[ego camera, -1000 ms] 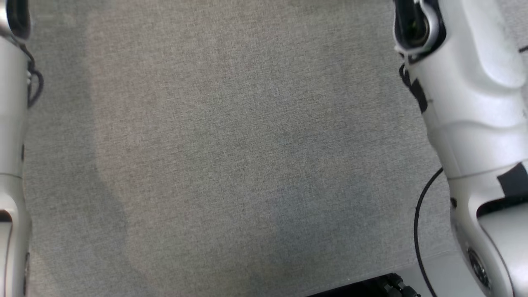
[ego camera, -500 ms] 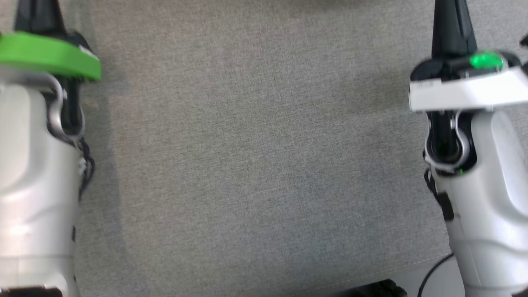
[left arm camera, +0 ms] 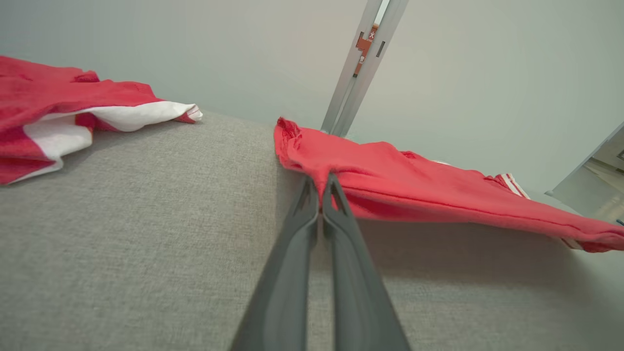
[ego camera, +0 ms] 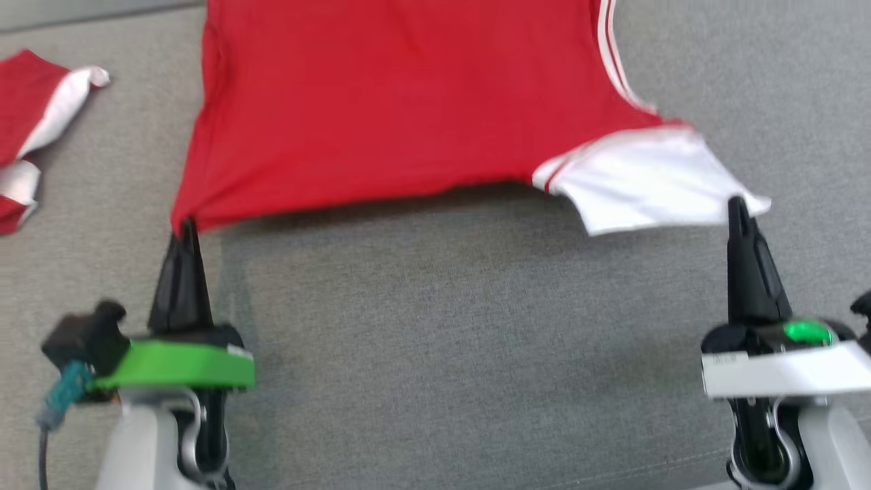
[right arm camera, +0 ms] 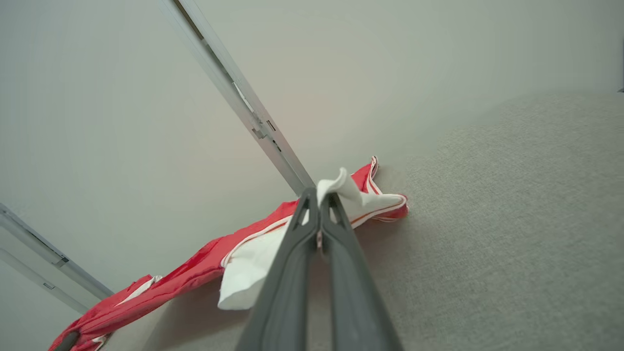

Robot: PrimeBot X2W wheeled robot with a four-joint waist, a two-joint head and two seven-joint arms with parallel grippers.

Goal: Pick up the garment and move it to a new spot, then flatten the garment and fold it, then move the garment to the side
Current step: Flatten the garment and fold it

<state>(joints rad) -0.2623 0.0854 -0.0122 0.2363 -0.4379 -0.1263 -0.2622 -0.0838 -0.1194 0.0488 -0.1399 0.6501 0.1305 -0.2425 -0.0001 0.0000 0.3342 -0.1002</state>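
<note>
Grey woven surface (ego camera: 435,354), with a pale wall (left arm camera: 146,48) and a metal rail (left arm camera: 358,63) behind. Red garment (ego camera: 381,102) lies spread over the far part of the surface, its near edge lifted and casting a shadow beneath. Of the two, the left hand (ego camera: 184,228) is fully closed on the red hem corner and the right hand (ego camera: 736,204) is fully closed on the edge of the white sleeve (ego camera: 646,180). A second red-and-white cloth (ego camera: 27,129) lies apart at far left. Risk, judged: the right pinch takes little cloth, so a quick or uneven pull could slip it free and drop that side. Unequal travel of the two arms would skew the garment and add creases. Head view gives the layout and the span between the grips, but the pinches read poorly there. The wrist views show the cloth caught: red bunched at the left, a thin white flap at the right.
</note>
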